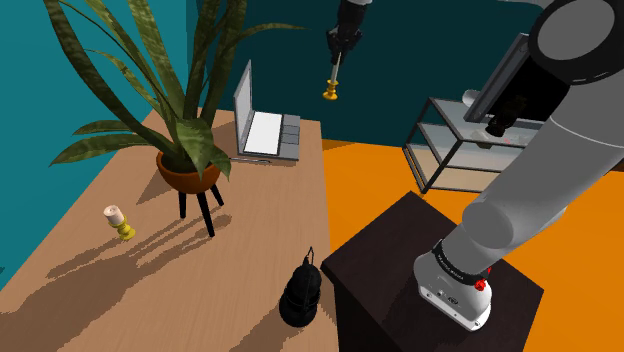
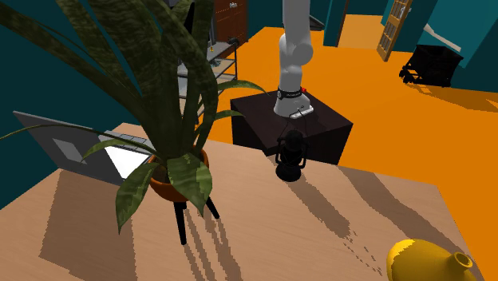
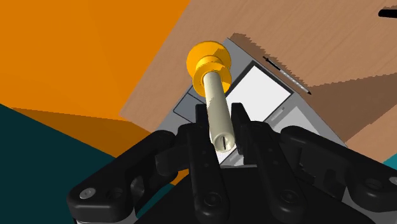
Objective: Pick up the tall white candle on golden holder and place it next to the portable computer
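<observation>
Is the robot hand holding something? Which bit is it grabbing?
Yes. The gripper holds the candle by its pale stick, near the top end. The golden holder hangs free below the fingers.

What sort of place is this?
Likely a home living room or study: a wooden table with an open laptop and potted plant, plus a shelf unit nearby.

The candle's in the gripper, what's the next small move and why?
Probably lower it toward the bare table beside the laptop: the gripper clasps the candle high in the air, golden holder down.
</observation>
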Available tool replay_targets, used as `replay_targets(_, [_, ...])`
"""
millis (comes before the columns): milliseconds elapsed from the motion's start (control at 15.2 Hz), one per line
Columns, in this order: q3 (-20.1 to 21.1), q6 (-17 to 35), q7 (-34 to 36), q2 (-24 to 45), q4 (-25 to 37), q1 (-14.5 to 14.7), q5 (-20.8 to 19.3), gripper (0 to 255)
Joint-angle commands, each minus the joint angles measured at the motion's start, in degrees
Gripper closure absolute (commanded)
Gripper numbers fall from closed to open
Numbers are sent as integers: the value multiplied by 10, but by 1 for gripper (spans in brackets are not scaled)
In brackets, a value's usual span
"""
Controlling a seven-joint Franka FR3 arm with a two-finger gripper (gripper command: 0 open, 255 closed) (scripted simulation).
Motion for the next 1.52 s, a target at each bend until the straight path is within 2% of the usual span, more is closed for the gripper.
replay_targets(0, [0,14,0,0,-14,0,0,255])
replay_targets(1452, [-1,178,2,24,-154,0,-5,255])
